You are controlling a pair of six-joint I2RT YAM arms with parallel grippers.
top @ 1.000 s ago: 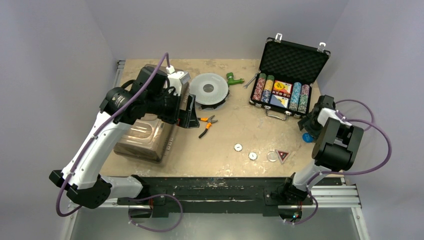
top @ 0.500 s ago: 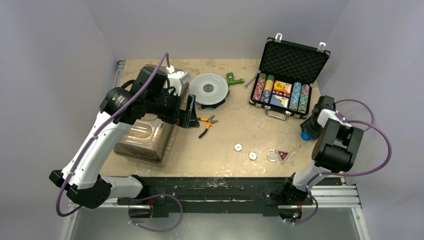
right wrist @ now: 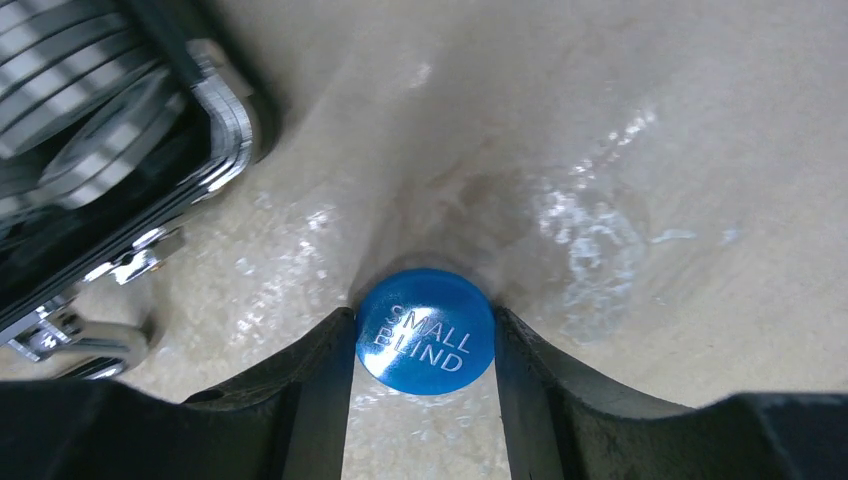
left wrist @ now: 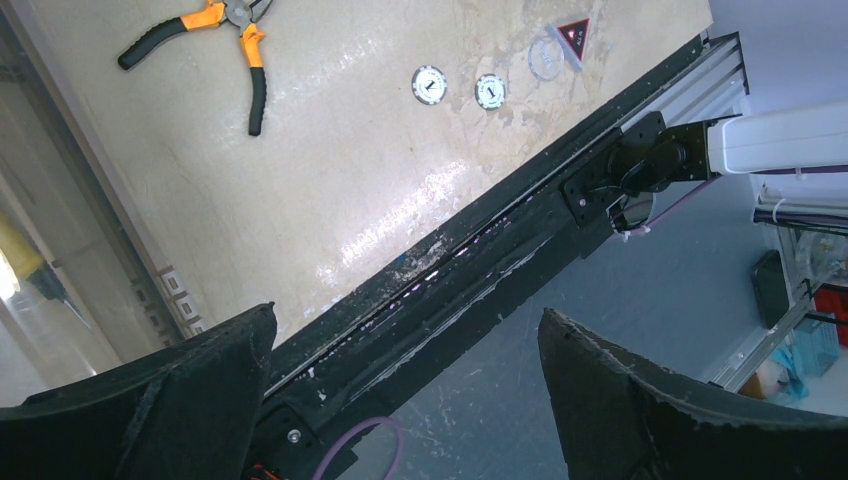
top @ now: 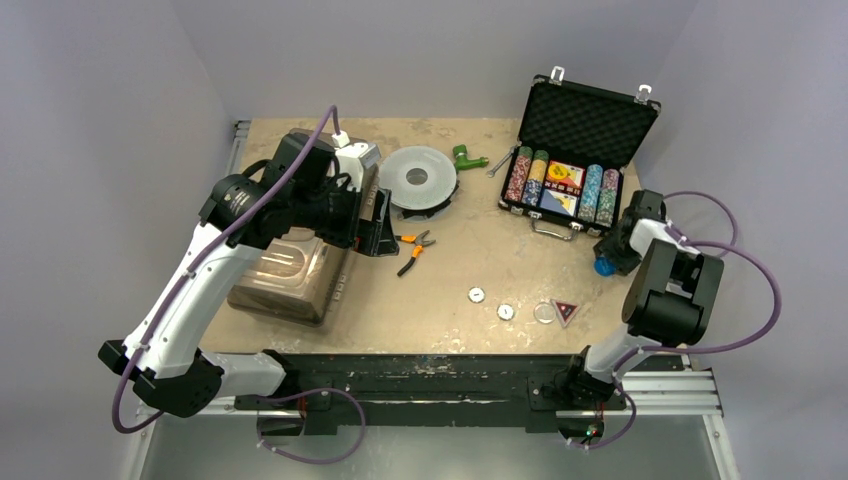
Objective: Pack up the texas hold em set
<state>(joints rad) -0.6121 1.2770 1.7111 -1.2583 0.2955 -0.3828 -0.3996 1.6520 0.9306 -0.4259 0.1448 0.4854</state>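
The black briefcase [top: 585,122] stands open at the far right, with chip rows [top: 530,176] and a card deck [top: 563,180] in its tray. My right gripper [top: 607,258] is shut on a blue round "SMALL BLIND" button [right wrist: 426,331], low on the table by the case's near right corner [right wrist: 215,120]. The blue button also shows in the top view [top: 600,267]. Two white buttons [top: 476,294] [top: 506,312], a clear disc [top: 543,313] and a red triangular button [top: 565,311] lie on the table. My left gripper [left wrist: 405,320] is open and empty, held above the table.
A clear plastic bin [top: 290,270] sits under my left arm. A round grey spool [top: 418,178], a green fitting [top: 465,156] and orange pliers [top: 412,250] lie mid-table. The case handle [right wrist: 80,345] is close to my right fingers.
My right gripper and the blue button have shifted a little left and farther, toward the case. The left arm has not moved.
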